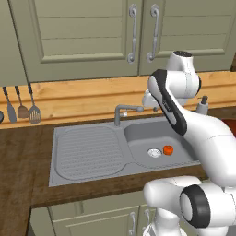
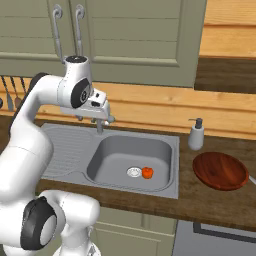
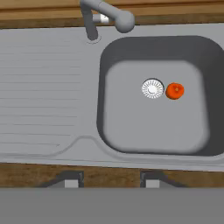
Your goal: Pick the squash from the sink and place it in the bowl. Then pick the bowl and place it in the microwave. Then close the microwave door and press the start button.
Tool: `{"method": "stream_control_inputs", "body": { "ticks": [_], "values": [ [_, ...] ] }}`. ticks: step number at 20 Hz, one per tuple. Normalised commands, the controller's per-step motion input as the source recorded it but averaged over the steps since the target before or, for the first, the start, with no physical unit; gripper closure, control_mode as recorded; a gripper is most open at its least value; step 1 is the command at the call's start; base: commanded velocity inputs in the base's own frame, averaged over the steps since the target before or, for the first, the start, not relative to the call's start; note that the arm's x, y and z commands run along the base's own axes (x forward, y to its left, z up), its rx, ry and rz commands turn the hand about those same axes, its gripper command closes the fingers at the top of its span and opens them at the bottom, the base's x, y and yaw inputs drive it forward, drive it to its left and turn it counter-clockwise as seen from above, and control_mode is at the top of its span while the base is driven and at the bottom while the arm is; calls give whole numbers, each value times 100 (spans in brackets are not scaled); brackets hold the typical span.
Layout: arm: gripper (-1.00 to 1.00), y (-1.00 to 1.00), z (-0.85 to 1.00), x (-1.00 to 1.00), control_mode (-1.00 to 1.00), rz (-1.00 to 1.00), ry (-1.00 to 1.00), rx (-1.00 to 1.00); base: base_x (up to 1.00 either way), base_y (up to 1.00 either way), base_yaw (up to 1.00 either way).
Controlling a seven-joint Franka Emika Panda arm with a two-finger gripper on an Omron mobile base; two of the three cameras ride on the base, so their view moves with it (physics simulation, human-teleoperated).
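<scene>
The small orange-red squash (image 1: 168, 150) (image 2: 147, 172) (image 3: 175, 91) lies on the floor of the grey sink basin (image 3: 144, 127), just right of the round drain (image 3: 152, 88). My gripper (image 3: 109, 180) (image 2: 103, 117) hangs high above the sink near the faucet, pointing down. It is open, with nothing between its fingertips (image 3: 70, 179). The reddish-brown bowl (image 2: 220, 171) rests empty on the wooden counter to the right of the sink. The microwave and its door are out of view.
A bent-spout faucet (image 1: 126, 110) (image 3: 103, 17) stands behind the basin, and the ribbed drainboard (image 1: 87, 150) lies to its left. A soap dispenser (image 2: 196, 135) sits between sink and bowl. Utensils (image 1: 20, 108) hang on the left wall, and cabinet doors (image 1: 83, 32) are above.
</scene>
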Motion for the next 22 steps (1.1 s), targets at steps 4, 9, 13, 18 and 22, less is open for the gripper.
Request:
{"method": "stream_control_inputs", "body": {
  "ticks": [4,9,13,18,22],
  "values": [
    [-100,-16,-1,18,-100,1,4,5,0,0,0],
    [-100,-75,-36,10,-100,-4,2,12,0,0,0],
    [-100,-92,-51,26,-100,-17,21,11,0,0,0],
    [-100,-49,-61,21,-100,-24,25,2,0,0,0],
    [-100,-13,-72,35,-100,-28,24,-6,0,0,0]
  ]
}}
